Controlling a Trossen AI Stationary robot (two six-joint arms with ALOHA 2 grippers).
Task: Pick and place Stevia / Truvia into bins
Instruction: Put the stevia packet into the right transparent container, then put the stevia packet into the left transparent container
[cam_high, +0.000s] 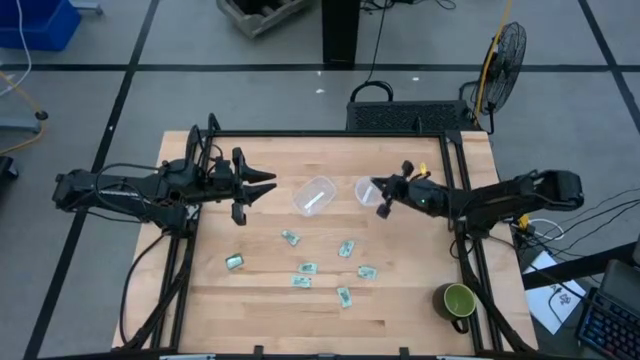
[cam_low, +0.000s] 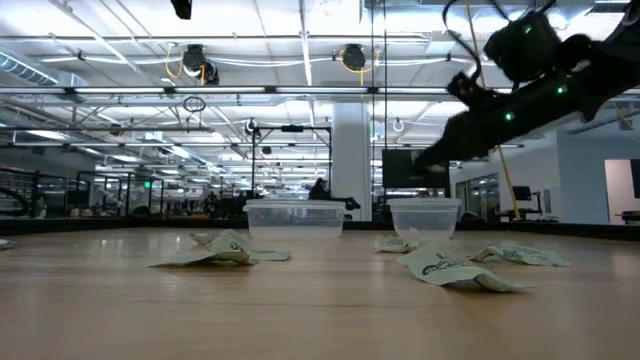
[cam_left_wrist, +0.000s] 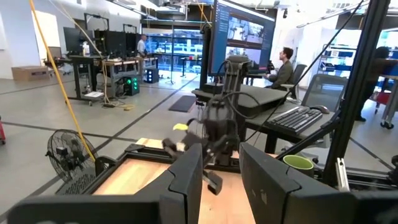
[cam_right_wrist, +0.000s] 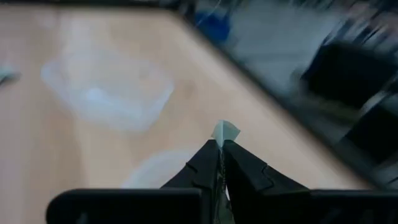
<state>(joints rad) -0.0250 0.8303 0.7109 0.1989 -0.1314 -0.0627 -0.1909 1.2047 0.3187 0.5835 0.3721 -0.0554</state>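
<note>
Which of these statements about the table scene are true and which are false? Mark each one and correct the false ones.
1. The right gripper is shut on a sachet. True.
2. The green mug stands between the two cups. False: it stands near the table's corner, on the right arm's side, apart from them.
3. One clear cup already holds a sachet. True.
4. The left gripper holds a sachet. False: its fingers are open and empty.
5. Every sachet is in a cup. False: several loose sachets lie on the table.

Two bins (cam_high: 314, 195) stand side by side behind scattered sachets (cam_high: 306, 269).
</note>
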